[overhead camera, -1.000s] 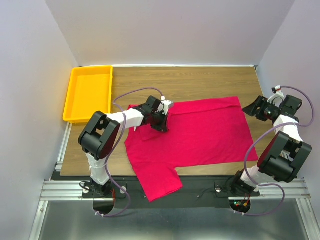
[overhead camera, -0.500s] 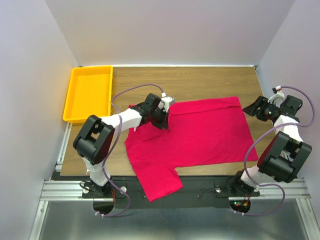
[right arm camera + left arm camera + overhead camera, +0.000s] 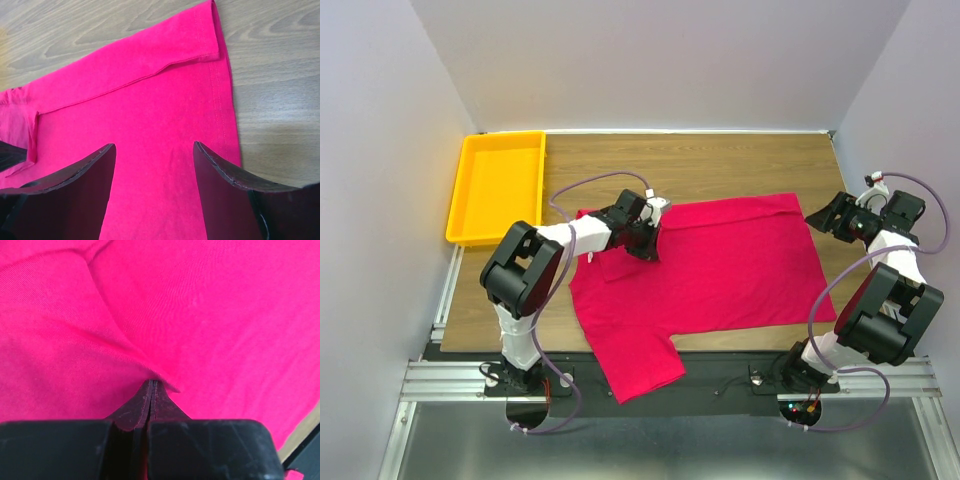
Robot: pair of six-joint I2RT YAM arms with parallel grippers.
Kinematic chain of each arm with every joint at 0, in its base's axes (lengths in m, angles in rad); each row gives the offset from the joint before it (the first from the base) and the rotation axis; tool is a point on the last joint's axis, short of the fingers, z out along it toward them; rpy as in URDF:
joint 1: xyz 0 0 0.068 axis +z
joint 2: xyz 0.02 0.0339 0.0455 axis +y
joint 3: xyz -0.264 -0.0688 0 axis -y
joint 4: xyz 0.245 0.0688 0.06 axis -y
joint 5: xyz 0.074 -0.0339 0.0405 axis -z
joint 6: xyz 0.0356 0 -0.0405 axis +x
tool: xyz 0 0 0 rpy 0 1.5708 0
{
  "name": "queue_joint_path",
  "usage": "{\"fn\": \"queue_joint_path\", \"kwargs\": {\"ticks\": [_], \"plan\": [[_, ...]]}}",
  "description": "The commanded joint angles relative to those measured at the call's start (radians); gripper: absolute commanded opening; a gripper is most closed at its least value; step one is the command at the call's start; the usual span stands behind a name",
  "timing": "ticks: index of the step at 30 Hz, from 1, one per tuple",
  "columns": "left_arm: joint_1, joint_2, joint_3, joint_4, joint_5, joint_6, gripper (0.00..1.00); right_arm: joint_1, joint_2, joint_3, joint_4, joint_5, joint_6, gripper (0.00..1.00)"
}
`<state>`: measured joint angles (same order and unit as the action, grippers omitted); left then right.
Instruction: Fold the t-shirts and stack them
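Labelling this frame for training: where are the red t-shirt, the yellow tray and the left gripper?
red t-shirt (image 3: pixel 740 262), top view, middle of its body.
yellow tray (image 3: pixel 498 190), top view, bare floor.
left gripper (image 3: pixel 152 385), left wrist view, shut fingertips pinching cloth.

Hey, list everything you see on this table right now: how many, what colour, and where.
t-shirt: one, crimson red, spread across the middle of the table, one sleeve hanging over the near edge.
tray: one, yellow, far-left corner of the table.
table: one, brown wood grain, under everything.
left hand: one, black, shut on a pinch of t-shirt fabric near its left end.
right hand: one, black, open, above the t-shirt's right edge.
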<state>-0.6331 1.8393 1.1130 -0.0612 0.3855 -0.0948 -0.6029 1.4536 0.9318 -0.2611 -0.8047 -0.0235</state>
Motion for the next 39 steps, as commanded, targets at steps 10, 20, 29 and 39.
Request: {"fn": "queue_joint_path", "kwargs": {"ticks": [10,20,29,39], "plan": [[-0.008,-0.012,0.004,0.046,0.039,0.001,0.08,-0.014,-0.039,-0.013,0.016,-0.033,-0.029,0.69],[0.018,-0.412,-0.172,0.017,-0.242,-0.066,0.5,-0.014,-0.018,0.097,-0.212,-0.103,-0.36,0.7],[0.084,-0.865,-0.393,-0.147,-0.326,-0.46,0.68,-0.012,-0.009,0.167,-0.785,0.034,-1.158,0.7],[0.116,-1.115,-0.587,-0.379,-0.194,-0.798,0.68,-0.012,-0.09,0.022,-0.837,0.274,-1.239,0.72]]}}
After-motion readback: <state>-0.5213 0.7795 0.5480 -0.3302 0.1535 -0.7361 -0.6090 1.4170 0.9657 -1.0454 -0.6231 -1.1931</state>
